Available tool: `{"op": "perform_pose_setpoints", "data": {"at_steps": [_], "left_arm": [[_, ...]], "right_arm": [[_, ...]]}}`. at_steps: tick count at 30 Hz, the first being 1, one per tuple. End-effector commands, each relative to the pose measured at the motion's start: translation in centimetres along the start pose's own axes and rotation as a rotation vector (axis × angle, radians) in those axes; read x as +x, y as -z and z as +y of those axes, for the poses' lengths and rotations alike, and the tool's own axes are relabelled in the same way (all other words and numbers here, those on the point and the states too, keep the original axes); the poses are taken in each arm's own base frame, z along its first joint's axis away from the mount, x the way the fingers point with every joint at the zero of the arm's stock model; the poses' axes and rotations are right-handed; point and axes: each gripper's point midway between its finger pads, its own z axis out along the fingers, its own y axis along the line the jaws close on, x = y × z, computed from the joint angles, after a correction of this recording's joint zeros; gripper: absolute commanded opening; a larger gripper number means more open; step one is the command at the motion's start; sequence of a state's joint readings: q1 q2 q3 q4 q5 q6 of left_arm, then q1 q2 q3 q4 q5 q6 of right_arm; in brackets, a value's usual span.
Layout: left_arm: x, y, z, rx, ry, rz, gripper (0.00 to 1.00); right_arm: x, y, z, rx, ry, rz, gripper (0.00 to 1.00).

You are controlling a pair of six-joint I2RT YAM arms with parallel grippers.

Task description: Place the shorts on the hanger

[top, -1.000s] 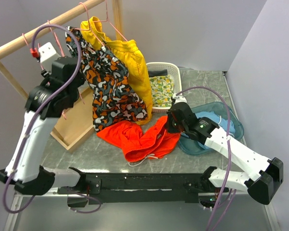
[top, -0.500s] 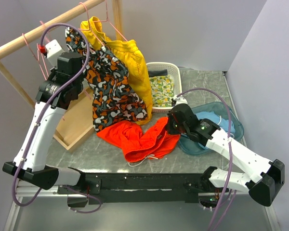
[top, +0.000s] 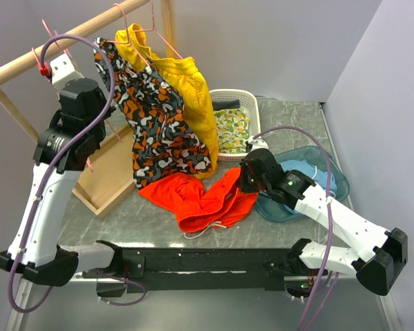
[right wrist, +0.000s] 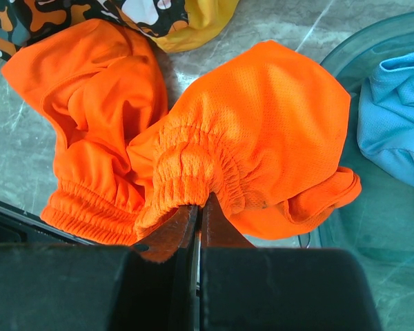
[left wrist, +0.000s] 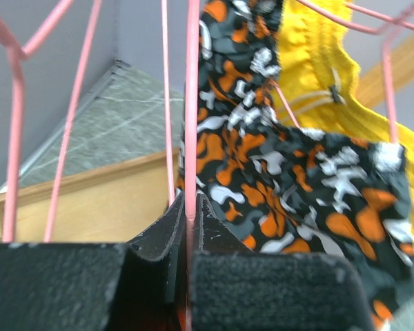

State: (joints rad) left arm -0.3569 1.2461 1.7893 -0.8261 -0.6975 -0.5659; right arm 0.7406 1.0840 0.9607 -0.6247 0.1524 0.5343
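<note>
The bright orange-red shorts (top: 200,196) lie crumpled on the grey table, near its middle. My right gripper (right wrist: 199,207) is shut on their gathered elastic waistband (right wrist: 186,172) at the shorts' right side. In the top view this gripper (top: 243,181) sits well above the table at the cloth's edge. My left gripper (left wrist: 188,203) is raised beside the wooden rail and shut on a thin pink wire of the hanger (left wrist: 191,103). From above, the left gripper (top: 55,65) is at the rail's left part, with pink hanger wire (top: 50,29) showing above it.
A wooden rail (top: 76,38) carries camouflage shorts (top: 159,117) and yellow shorts (top: 190,89) on other pink hangers (top: 159,34). The rail's wooden base (top: 110,179) lies at the left. A white basket (top: 233,117) stands behind; a teal tub (top: 334,176) with blue cloth sits right.
My left gripper has closed on the hanger wire and the left arm has shifted only a little. The right arm and the shorts have not moved.
</note>
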Motion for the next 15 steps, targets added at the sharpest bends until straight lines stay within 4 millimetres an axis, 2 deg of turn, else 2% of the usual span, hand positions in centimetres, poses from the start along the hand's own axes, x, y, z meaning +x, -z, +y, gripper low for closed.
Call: {"op": "perform_pose_setpoints", "data": {"at_steps": [1, 2, 3, 9, 12, 15], "left_arm": [[-1.0, 2.3, -1.5, 0.166, -0.011, -0.009, 0.01], [-0.3, 2.6, -2.0, 0.204, -0.025, 0.005, 0.01], [-0.4, 3.2, -2.8, 0.245, -0.023, -0.008, 0.01], [0.3, 6.2, -3.3, 0.361, -0.045, 0.033, 0.01], [1.1, 7.4, -3.3, 0.419, -0.05, 0.067, 0.01], [1.6, 8.6, -2.5, 0.449, -0.055, 0.084, 0.01]], "right_arm": [[-1.7, 0.3, 0.7, -0.021, -0.019, -0.048, 0.0], [-1.7, 0.4, 0.8, -0.024, -0.017, -0.048, 0.0], [-1.8, 0.5, 0.8, -0.025, -0.019, -0.052, 0.0], [-1.9, 0.4, 0.8, -0.018, -0.022, -0.053, 0.0], [-1.9, 0.5, 0.7, -0.013, -0.024, -0.056, 0.0], [-2.0, 0.7, 0.6, -0.01, -0.025, -0.059, 0.0]]}}
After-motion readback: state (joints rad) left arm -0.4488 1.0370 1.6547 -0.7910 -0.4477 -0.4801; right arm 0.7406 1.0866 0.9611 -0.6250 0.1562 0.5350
